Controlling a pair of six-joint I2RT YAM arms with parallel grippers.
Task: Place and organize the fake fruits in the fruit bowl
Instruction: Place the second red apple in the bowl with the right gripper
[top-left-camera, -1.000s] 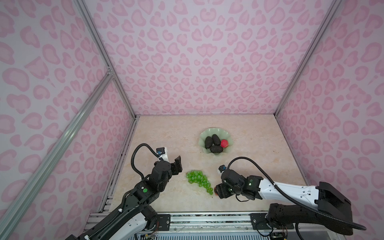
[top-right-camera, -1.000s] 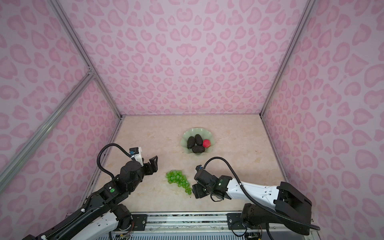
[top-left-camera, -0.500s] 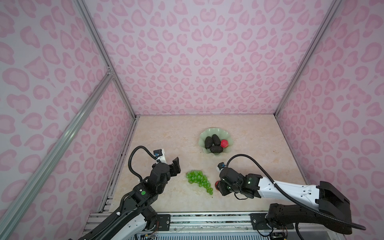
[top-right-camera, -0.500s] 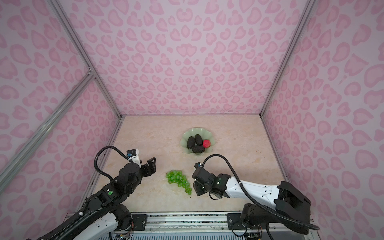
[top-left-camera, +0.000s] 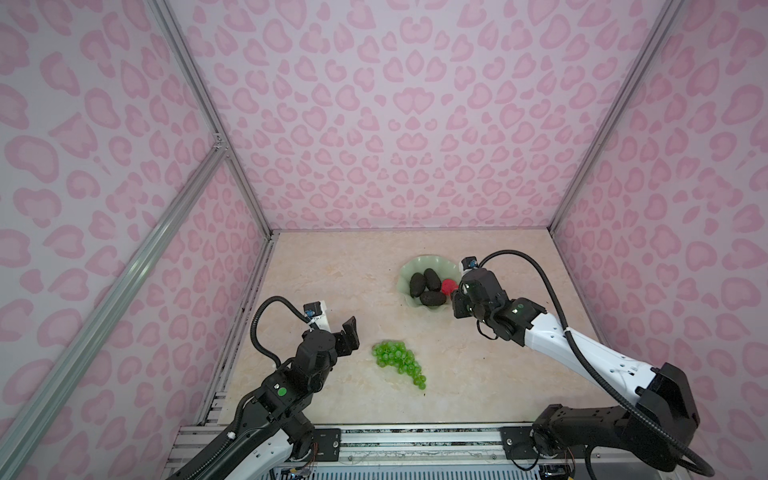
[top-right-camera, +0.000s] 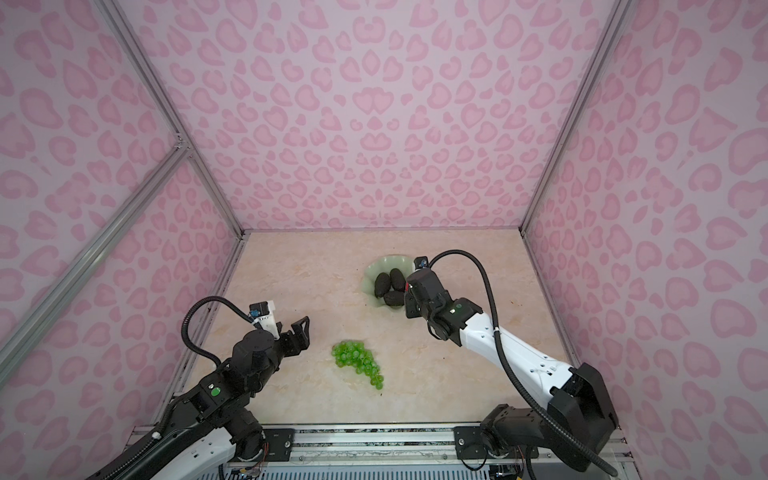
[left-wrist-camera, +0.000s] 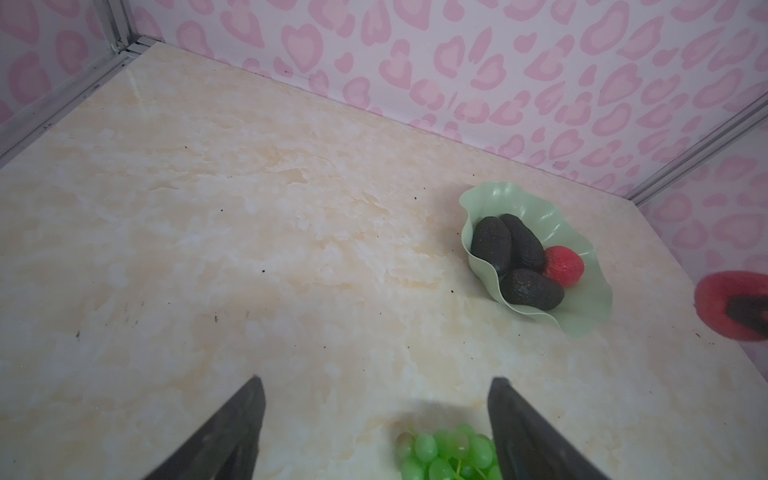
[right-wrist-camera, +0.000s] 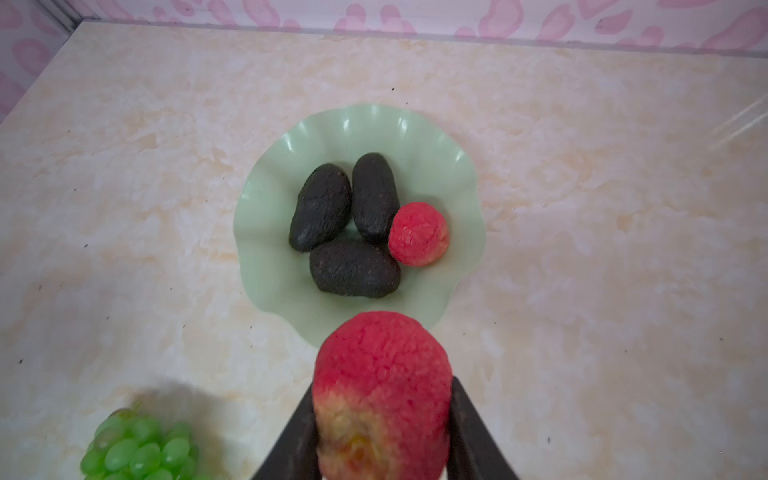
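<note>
**Right pincer holds a red fruit at the bowl's edge; grapes lie out on the marble**

I am working inside a closed booth. Its walls (top-left-camera: 395, 124) are papered pale pink with darker pink heart-like blotches and joined by aluminium posts (top-left-camera: 199, 108). A slotted metal rail (top-left-camera: 374, 440) runs along the near edge, where both arm bases stand. The tabletop (top-left-camera: 332, 266) is a glossy cream slab with beige marble veining. My left wrist view picks up small dark specks (left-wrist-camera: 263, 271) scattered over it.

The fruit bowl (right-wrist-camera: 266, 257), mint green with a wavy rim, sits toward the back of the table, right of centre in both top views. In it lie three avocados (right-wrist-camera: 353, 270): two side by side and the third laid across their near ends, touching them. One red fruit (right-wrist-camera: 417, 235) rests against them on the side toward my right arm.

My right gripper (right-wrist-camera: 382, 384) is clenched on the second red fruit (right-wrist-camera: 380, 353), with a finger on either flank. A yellowish patch shows on the end facing the wrist camera. In both top views the gripper is at the bowl's right-hand rim. From the left wrist view the held fruit shows clear of the bowl, off to one side. I cannot tell how high it hangs.

The grape bunch (top-left-camera: 399, 363) lies on bare tabletop toward the front, well apart from the bowl and between the two arms. My left gripper (left-wrist-camera: 377, 382) is released, jaws wide with nothing between them. It sits just left of the bunch in both top views, and I see no contact.
</note>
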